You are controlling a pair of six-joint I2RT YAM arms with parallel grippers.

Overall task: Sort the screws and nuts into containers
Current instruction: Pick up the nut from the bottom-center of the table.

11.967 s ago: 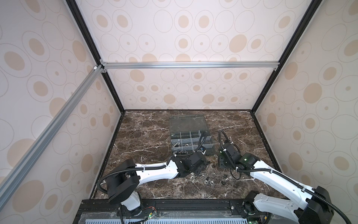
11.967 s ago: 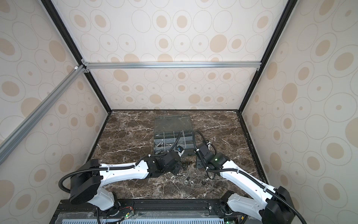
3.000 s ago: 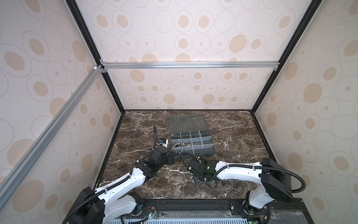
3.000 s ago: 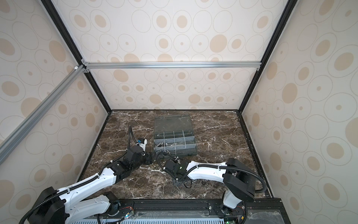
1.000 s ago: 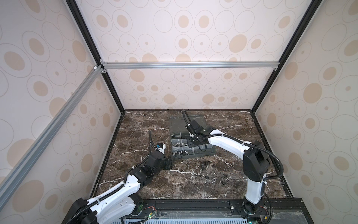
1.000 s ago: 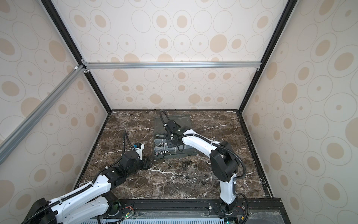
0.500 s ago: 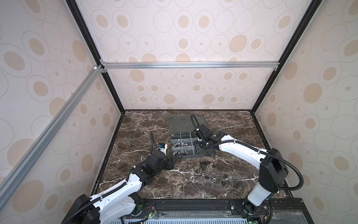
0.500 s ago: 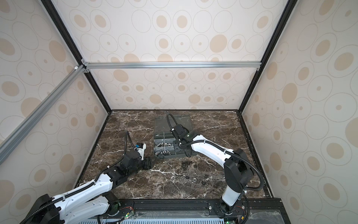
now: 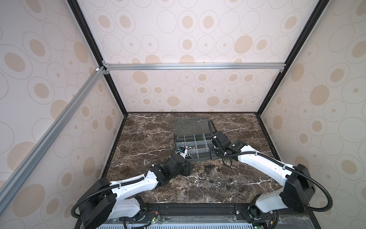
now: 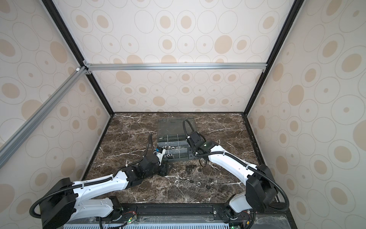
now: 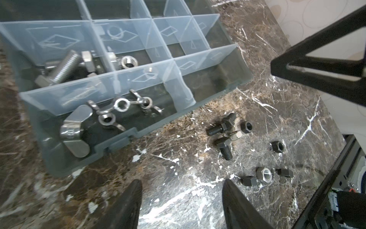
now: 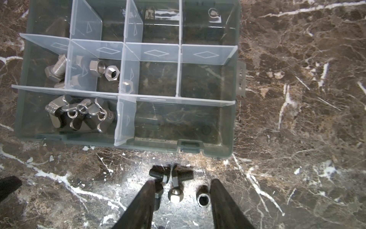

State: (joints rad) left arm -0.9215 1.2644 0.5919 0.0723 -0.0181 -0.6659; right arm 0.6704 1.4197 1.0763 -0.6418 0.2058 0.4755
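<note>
The right gripper (image 12: pixel 182 184) hangs part-open and empty well above the surface (image 12: pixel 297 119); a silver nut (image 12: pixel 175 195) and a black nut (image 12: pixel 203 198) lie between its jaws, with black screws (image 12: pixel 184 174) at its tips; just beyond them sits the organiser box (image 12: pixel 79 138), with wing nuts (image 12: pixel 79 115) in a near compartment, and silver screws (image 12: pixel 56 69) and hex nuts (image 12: pixel 111 72) in the row behind; the left gripper (image 11: pixel 181 181) is also open and empty, the box's corner just ahead.

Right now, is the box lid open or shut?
Open: the lid lies back behind the box; wrist views show uncovered compartments.
</note>
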